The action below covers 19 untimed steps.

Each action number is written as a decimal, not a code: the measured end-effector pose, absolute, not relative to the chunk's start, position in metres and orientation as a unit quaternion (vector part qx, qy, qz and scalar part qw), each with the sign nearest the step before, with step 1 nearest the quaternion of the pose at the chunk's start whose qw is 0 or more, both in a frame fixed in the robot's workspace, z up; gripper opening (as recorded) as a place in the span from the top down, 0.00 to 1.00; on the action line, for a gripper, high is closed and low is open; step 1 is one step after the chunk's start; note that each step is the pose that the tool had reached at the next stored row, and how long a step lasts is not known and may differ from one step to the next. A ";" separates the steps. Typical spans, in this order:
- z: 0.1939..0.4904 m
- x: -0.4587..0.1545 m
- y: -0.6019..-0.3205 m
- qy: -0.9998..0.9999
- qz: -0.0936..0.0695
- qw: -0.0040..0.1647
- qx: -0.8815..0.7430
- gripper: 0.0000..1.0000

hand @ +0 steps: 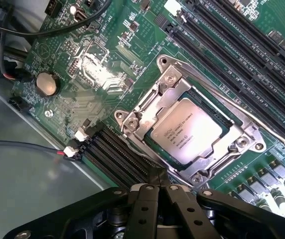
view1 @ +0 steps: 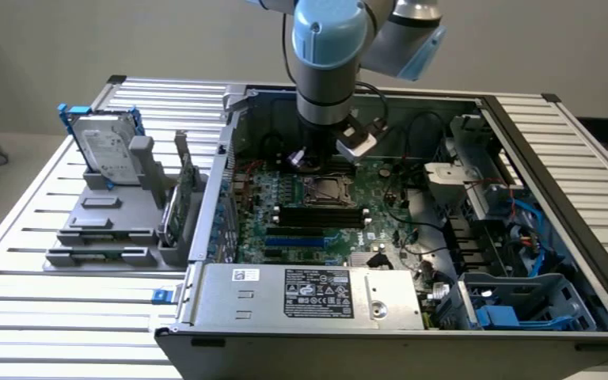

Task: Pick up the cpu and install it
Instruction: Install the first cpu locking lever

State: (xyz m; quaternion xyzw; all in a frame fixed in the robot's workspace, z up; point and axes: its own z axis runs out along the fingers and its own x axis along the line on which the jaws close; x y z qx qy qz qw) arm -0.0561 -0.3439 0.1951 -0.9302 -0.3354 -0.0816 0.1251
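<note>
My pincer is hovering closed, gripping nothing. The cpu is lying just beyond its tips, in the socket. Pressing crookedly there is risking bent pins.

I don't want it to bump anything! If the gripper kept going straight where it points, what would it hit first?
The shut gripper would probably meet the socket's metal frame first, beside the cpu seated in it; the depth is unclear.

Silvery cpu — green motherboard
</note>
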 end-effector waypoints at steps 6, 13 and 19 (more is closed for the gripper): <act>0.195 -0.054 -0.344 -0.335 -0.082 0.125 -0.930 0.89; 0.195 -0.052 -0.344 -0.335 -0.082 0.125 -0.930 0.89; 0.195 -0.051 -0.344 -0.335 -0.082 0.125 -0.930 0.89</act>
